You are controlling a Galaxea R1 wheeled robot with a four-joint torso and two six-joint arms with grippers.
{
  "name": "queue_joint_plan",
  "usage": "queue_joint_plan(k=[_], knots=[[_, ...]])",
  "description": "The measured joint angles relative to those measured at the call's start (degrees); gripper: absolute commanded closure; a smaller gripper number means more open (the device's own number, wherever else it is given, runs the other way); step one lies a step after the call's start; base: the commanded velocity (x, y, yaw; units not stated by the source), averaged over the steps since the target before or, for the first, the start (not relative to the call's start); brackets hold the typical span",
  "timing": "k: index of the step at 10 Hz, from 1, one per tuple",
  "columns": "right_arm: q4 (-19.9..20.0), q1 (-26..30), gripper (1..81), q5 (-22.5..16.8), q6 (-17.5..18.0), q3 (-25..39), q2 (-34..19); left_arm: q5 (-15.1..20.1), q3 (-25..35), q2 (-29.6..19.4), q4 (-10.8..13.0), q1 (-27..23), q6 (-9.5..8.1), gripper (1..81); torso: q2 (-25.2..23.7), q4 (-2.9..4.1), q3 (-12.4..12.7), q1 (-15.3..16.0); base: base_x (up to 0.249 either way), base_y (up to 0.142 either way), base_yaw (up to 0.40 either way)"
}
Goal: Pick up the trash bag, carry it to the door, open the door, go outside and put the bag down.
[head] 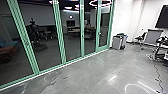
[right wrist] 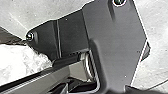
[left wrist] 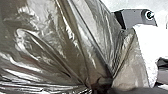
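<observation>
I look at the glass wall (head: pixel 59 35), with green frames, which runs across the floor (head: pixel 100 72) in front of my robot. At its far end, just beside it, is a grey bin (head: pixel 119 42) with something dark on the top. To the right of the glass wall, past the bin, I see a chair (head: pixel 140 38), then a grey panel (head: pixel 153 37), and a black screen (head: pixel 162 17) on the white wall (head: pixel 136 15). Well apart from the glass wall, at the right side, a cable (head: pixel 157 72) lies on the floor.

The bag (left wrist: pixel 55 42) is at my left gripper (left wrist: pixel 101 85), which is grasping it: the shiny dark folds all come together there. Beside the bag is a very bright, crumpled white thing (left wrist: pixel 150 50) (what it is, I honestly cannot say). About my right gripper (right wrist: pixel 130 89), I cannot tell whether it is clenched or released.
</observation>
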Motion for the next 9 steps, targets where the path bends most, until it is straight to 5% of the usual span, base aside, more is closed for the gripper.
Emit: queue_joint_plan(k=[9], knots=[[0.0,0.0,1.0,0.0,0.0,0.0,0.0,0.0,0.0,0.0,0.0,0.0,0.0,81.1,0.0,0.0,0.0,0.0,0.126,-0.013,0.0]])
